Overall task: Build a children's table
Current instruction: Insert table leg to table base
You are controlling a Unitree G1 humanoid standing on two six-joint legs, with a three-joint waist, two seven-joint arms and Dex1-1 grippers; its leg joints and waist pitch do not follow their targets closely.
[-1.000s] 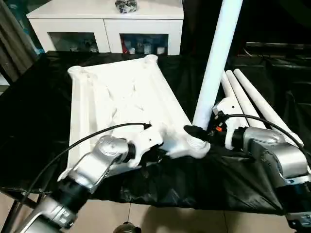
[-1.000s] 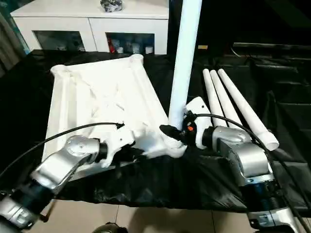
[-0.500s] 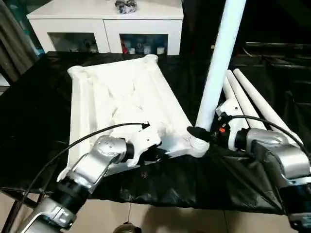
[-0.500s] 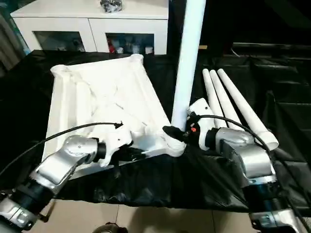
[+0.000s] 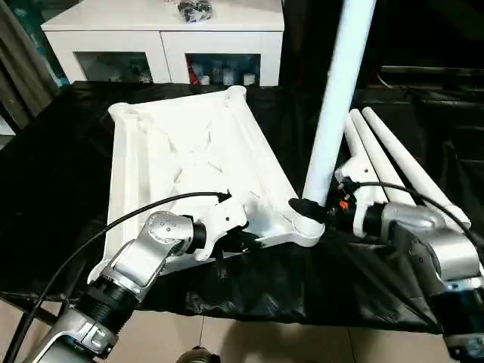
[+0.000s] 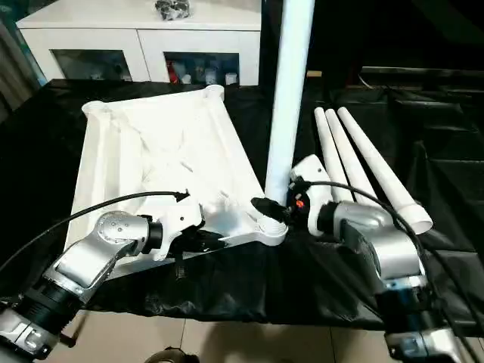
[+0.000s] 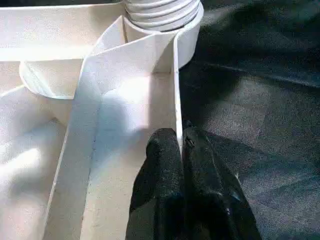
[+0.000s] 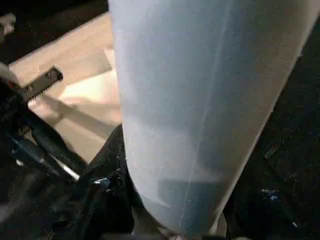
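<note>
The upturned children's table (image 5: 189, 162) lies on the black-draped desk (image 5: 45, 189) — light, stiff, slick plastic. Left gripper (image 7: 181, 145) fingers pinch its near rim; right gripper (image 5: 308, 209), closed, clasps the upright leg (image 5: 336, 98) low at the five-o'clock corner socket — best hold there.

1. Left gripper (image 7: 181, 150): fingers pinched together, silver forearm angled in from the near left.
2. Right gripper (image 5: 311, 209): fingers closed on the upright leg, silver forearm reaching in from the near right.

head stereo looking down, wrist cameras close-up
</note>
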